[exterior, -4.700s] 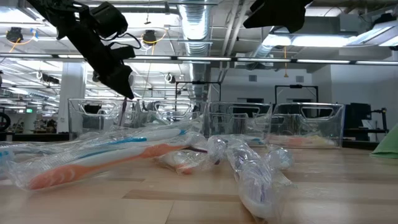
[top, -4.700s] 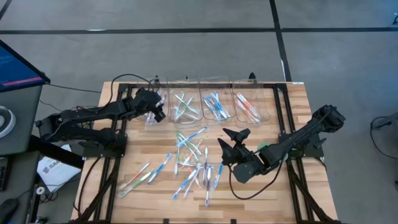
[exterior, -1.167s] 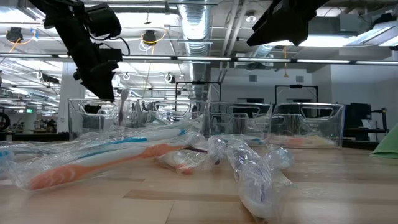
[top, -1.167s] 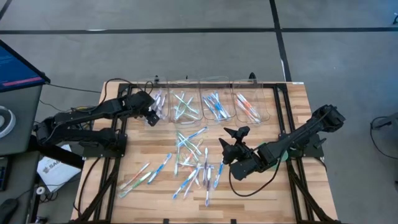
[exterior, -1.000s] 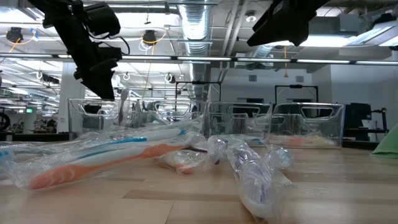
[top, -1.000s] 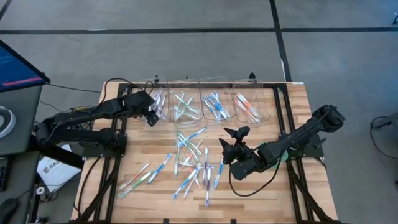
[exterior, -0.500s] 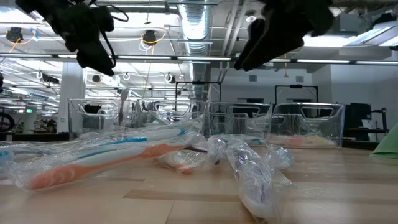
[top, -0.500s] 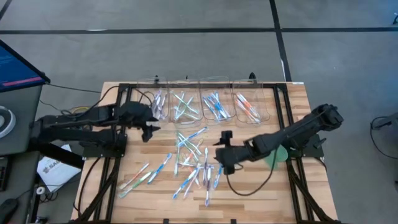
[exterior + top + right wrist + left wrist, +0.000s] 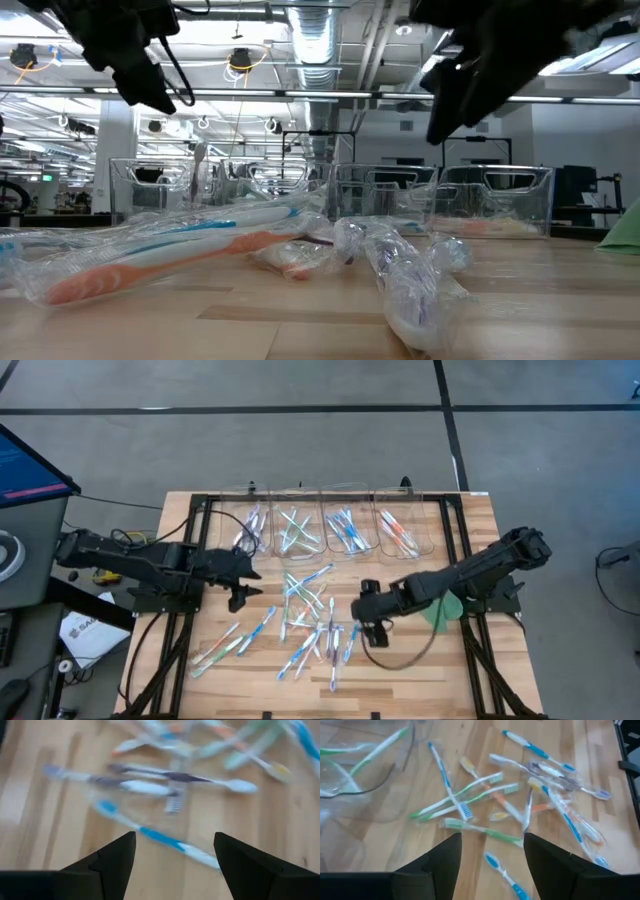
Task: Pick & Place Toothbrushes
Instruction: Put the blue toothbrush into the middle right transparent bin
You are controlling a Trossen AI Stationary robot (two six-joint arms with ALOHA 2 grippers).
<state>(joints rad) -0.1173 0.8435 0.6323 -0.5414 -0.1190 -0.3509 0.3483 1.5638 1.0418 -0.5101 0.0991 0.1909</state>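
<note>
Several wrapped toothbrushes (image 9: pixel 310 615) lie loose on the wooden table's middle, also in the low view (image 9: pixel 180 250). My left gripper (image 9: pixel 243 584) hovers open over the pile's left side; its wrist view shows green and blue toothbrushes (image 9: pixel 470 802) on the wood beyond its gripper (image 9: pixel 492 852). My right gripper (image 9: pixel 366 622) hovers open, pointing down, over the pile's right side. A blue toothbrush (image 9: pixel 160 837) lies on the table under this gripper (image 9: pixel 175 847). Neither gripper holds anything.
Several clear bins (image 9: pixel 345 530) stand in a row along the table's far edge, holding toothbrushes sorted by colour; they also show in the low view (image 9: pixel 440 200). A flat green disc (image 9: pixel 443 612) lies partly under the right arm. Bare wood lies at the table's near edge.
My left gripper has swung away from the leftmost bin toward the near edge and the pile, staying open. My right gripper has rolled at the wrist, tipped down and shifted slightly toward the pile, staying open. The toothbrushes have not moved.
</note>
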